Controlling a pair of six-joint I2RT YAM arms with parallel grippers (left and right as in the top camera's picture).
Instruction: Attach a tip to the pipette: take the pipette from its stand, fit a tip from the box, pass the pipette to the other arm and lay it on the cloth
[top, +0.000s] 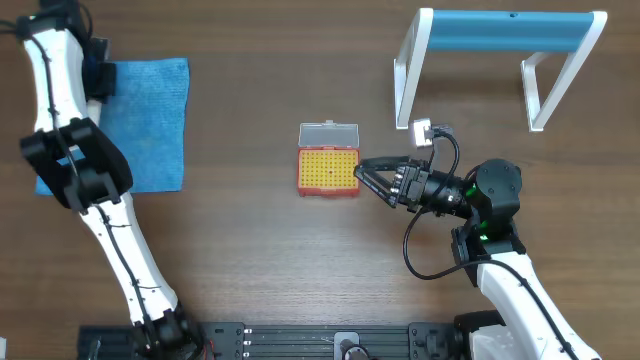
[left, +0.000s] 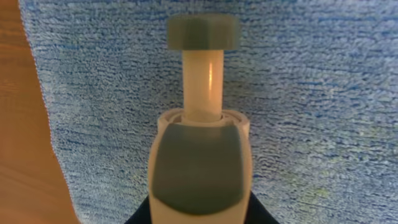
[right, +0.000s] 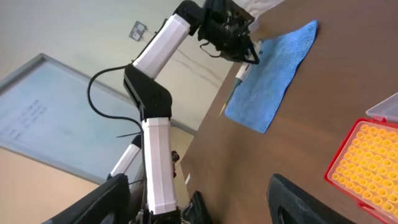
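Pipette (left: 199, 162): grey-and-cream body, plunger end foremost, clamped in the left gripper (right: 235, 40) above the blue cloth (top: 150, 120) at the table's left; whether it touches the cloth cannot be told. Step in hand, by judgement: the laying-down; lower until the body rests flat along the cloth, well inside its edges; keep the tip end from digging into the weave; release slowly so nothing rolls. Right gripper (top: 372, 180): jaws apart, empty, just beside the yellow tip box (top: 328, 172); stand (top: 500, 35) farther back on the table.
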